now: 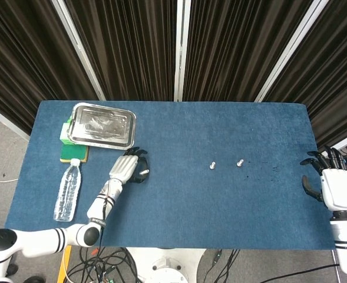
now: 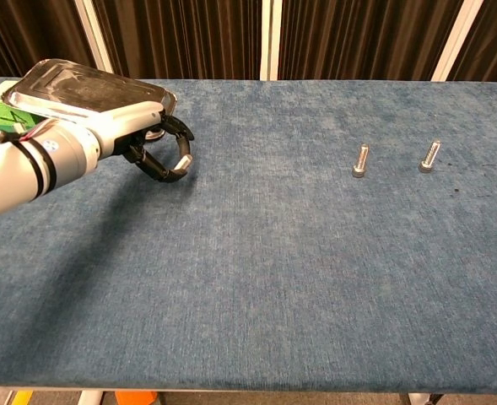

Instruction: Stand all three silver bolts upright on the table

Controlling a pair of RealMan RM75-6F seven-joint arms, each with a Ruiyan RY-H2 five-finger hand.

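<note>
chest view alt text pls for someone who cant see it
A white left robot hand pinches a silver bolt above a blue table, beside a metal tray. Two more bolts stand upright at right.

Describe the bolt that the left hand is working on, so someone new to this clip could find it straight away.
Start at the silver tray in the table's far left corner. Just in front of it, the left hand pinches a silver bolt between its dark fingertips. The other two bolts stand upright, untouched, far off on the right half of the blue cloth.
</note>
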